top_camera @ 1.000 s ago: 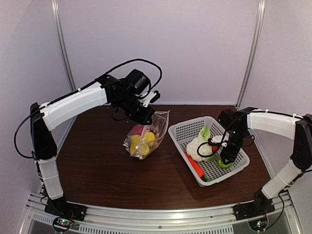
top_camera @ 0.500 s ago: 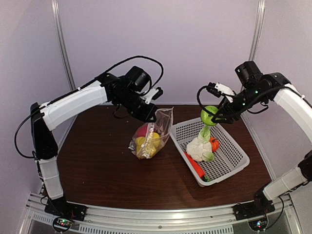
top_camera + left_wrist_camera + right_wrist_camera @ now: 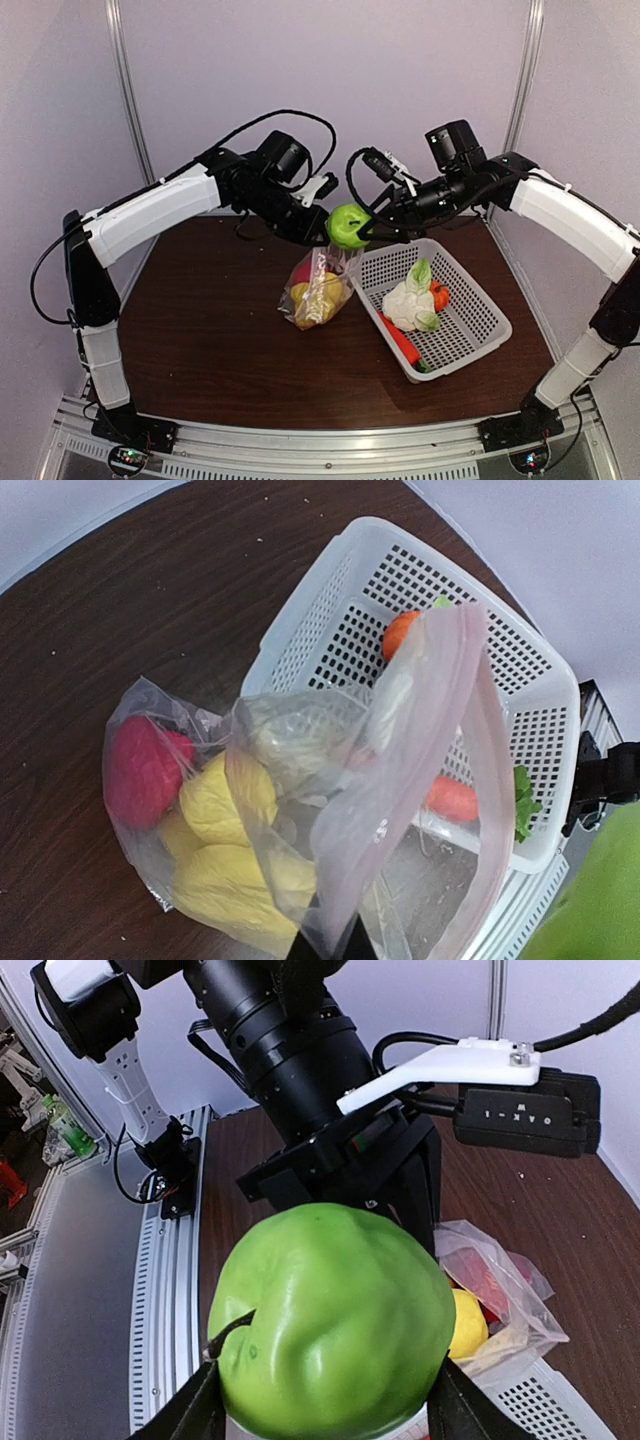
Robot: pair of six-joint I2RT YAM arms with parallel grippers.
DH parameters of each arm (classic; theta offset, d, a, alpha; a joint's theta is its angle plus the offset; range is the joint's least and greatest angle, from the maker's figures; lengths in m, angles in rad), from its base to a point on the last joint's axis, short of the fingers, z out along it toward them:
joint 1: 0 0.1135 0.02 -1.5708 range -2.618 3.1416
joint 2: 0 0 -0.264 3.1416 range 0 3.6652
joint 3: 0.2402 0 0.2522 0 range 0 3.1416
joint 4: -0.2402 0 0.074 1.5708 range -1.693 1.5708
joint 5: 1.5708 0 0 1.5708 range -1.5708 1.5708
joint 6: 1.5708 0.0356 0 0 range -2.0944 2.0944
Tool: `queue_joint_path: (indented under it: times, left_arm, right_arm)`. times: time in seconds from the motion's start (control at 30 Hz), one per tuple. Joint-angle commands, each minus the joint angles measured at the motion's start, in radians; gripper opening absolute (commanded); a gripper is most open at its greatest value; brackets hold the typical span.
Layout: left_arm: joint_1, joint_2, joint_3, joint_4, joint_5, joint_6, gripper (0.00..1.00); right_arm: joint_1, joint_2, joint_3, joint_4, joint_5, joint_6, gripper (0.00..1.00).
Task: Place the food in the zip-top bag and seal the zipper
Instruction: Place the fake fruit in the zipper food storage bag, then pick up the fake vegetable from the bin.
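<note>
I treat the green apple (image 3: 348, 226) as a light, rigid, smooth-skinned toy. It will not crush, but its round, glossy surface can roll out of a pinch, so it should be held across its widest girth. The right claw (image 3: 366, 226) is closed part-way around it in that manner, one finger on each flank in the right wrist view. It carries the apple in the air at the upper centre of the top view, just above the mouth of the zip-top bag (image 3: 318, 292). The bag is thin, limp, crinkly film, so I judge it must be held by its upper edge. The left claw (image 3: 316, 232) is pinched shut on that edge, lifting the mouth open while the bag's bottom rests on the surface (image 3: 200, 330). The film is clear, pink-tinted along the mouth edge, and shows yellow lemons (image 3: 225, 805) and a red pepper (image 3: 140, 770) inside. The apple is bright green, slightly lumpy, with a dark stem mark.
</note>
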Motion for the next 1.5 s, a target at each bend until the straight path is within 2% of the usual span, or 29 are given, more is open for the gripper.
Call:
queue_joint_path:
  times: [0.0,0.23,0.4,0.63,0.67,0.7,0.83,0.93,1.03,1.1,1.17,1.2,1.3,1.37,1.47]
  left_arm:
    - [0.006,-0.022,0.036,0.059,0.053,-0.023,0.0]
    - [0.01,-0.092,0.004,0.084,0.029,-0.042,0.0]
    - [0.011,-0.104,-0.019,0.131,0.066,-0.062,0.0]
    - [0.011,-0.104,-0.039,0.156,0.066,-0.07,0.0]
    - [0.012,-0.104,-0.046,0.156,0.061,-0.068,0.0]
    - [0.015,-0.102,-0.052,0.156,0.056,-0.068,0.0]
    - [0.029,-0.1,-0.08,0.157,0.051,-0.066,0.0]
    - [0.037,-0.104,-0.092,0.157,0.024,-0.061,0.0]
    - [0.057,-0.109,-0.112,0.162,-0.002,-0.066,0.0]
    - [0.059,-0.121,-0.117,0.177,0.025,-0.065,0.0]
    - [0.068,-0.132,-0.151,0.206,-0.024,-0.052,0.0]
    - [0.073,-0.122,-0.144,0.176,-0.066,-0.06,0.0]
    - [0.074,-0.112,-0.129,0.176,0.046,-0.05,0.0]
    - [0.074,-0.109,-0.146,0.182,-0.03,-0.053,0.0]
    - [0.074,-0.109,-0.15,0.188,0.019,-0.05,0.0]
  right_arm:
    - [0.013,0.063,-0.004,0.137,-0.032,0.09,0.45]
    - [0.012,0.087,-0.055,0.106,0.154,0.039,0.44]
    - [0.013,0.114,-0.065,0.093,0.286,0.085,0.47]
    - [0.035,0.155,0.039,-0.009,0.231,0.054,0.79]
    - [0.036,0.148,0.054,-0.019,0.219,0.052,0.92]
    - [0.036,0.138,0.068,-0.033,0.216,0.05,0.99]
    - [0.025,0.072,0.122,-0.102,0.207,0.02,1.0]
    - [-0.022,-0.004,0.081,-0.091,0.225,0.024,0.99]
    - [-0.109,-0.069,-0.052,-0.031,0.281,0.039,0.96]
    - [-0.16,-0.083,-0.141,-0.012,0.382,0.022,0.94]
    - [-0.186,-0.08,-0.223,-0.019,0.462,-0.018,0.94]
    - [-0.197,-0.081,-0.269,-0.016,0.487,-0.034,0.95]
    - [-0.209,-0.078,-0.387,0.004,0.533,-0.071,0.97]
    - [-0.21,-0.067,-0.434,0.02,0.554,-0.089,0.98]
    - [-0.209,-0.03,-0.467,0.049,0.581,-0.097,0.99]
